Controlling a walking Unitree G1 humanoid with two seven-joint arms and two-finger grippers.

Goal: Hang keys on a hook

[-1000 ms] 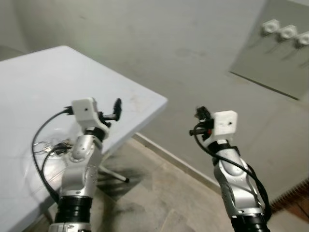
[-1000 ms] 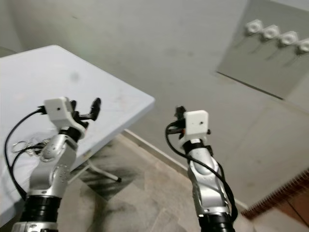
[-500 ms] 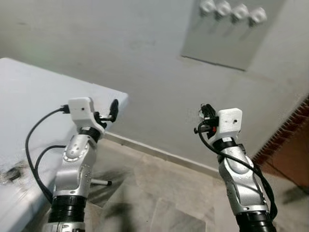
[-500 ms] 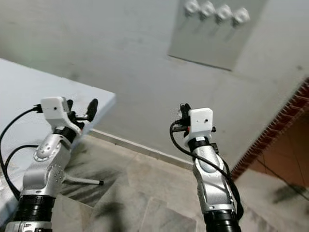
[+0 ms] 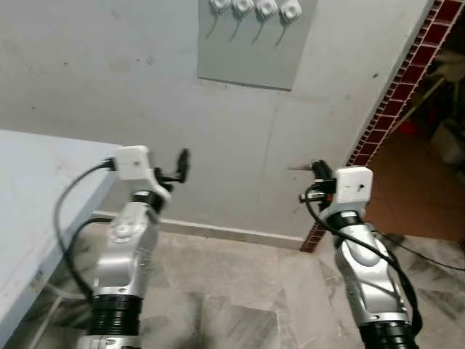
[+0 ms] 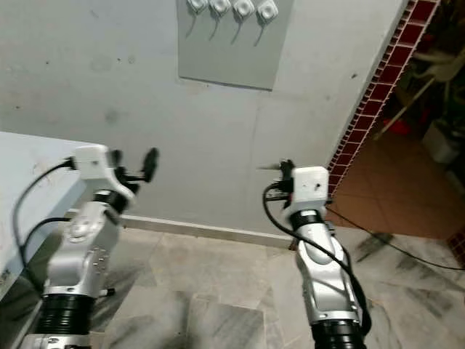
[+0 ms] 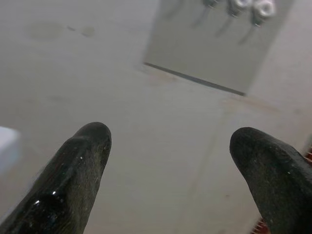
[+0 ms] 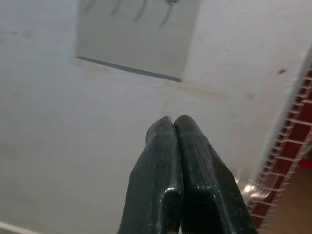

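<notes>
A grey panel (image 5: 254, 51) on the wall carries a row of white hooks (image 5: 251, 9) with thin curved prongs, high above both arms. My left gripper (image 5: 173, 169) is raised in front of the wall, below and left of the panel. It is open, and the left wrist view shows its fingertips (image 7: 83, 161) wide apart with bare wall between them. My right gripper (image 5: 317, 171) is raised to the right, below the panel's right edge. It is shut, its fingertips (image 8: 165, 131) pressed together with something thin and shiny held between them.
A white table (image 5: 29, 189) juts in at the left beside my left arm. A dark red tiled wall edge (image 5: 396, 94) runs down at the right, with an opening onto an orange floor (image 5: 414, 196) beyond. A cable (image 5: 429, 251) lies on the marble floor.
The camera has swung right: the table has slid to the left edge, the keys on it have left the picture, and the hook panel has moved to top centre. Both arms keep their pose.
</notes>
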